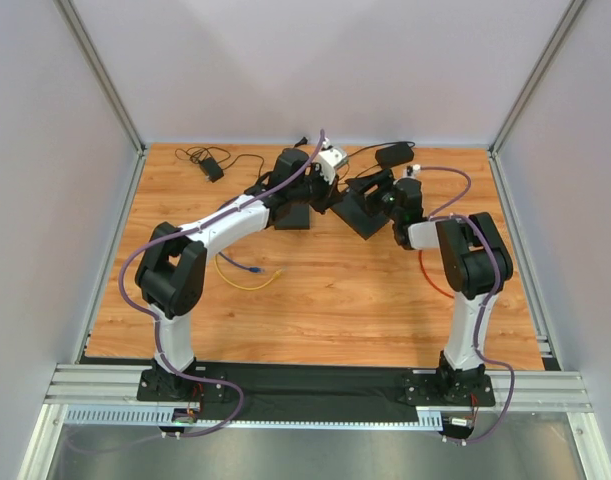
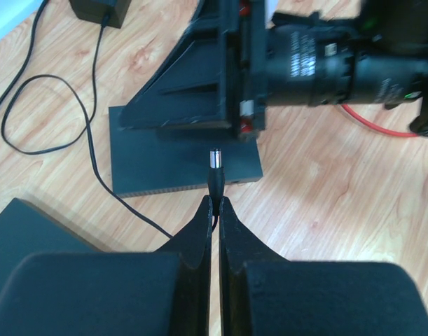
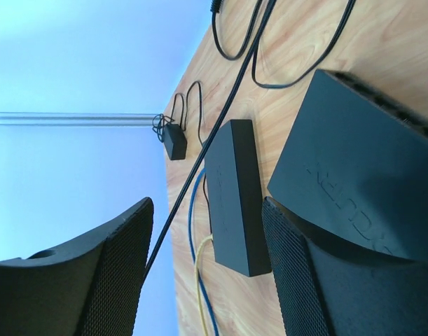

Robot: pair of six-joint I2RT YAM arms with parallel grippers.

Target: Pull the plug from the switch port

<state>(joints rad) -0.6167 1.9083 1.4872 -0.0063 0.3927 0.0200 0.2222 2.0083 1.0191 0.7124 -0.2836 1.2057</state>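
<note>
Left gripper [image 2: 215, 201] grips plug [image 2: 215, 164], seemingly clear of switch [image 2: 164, 150] at far edge; right gripper [image 3: 207, 203] gapes; next: right closes on cable, then left releases

Soft, even light is falling from above onto the wooden table [image 1: 325, 310], leaving only faint shadows on it. In the left wrist view the table is gleaming mildly and the near fingers [image 2: 192, 241] are blurring. Beyond the table, the walls [image 3: 73, 63] are washing out pale blue.

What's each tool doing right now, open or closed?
Left tool: closed on the plug.
Right tool: open.
</note>
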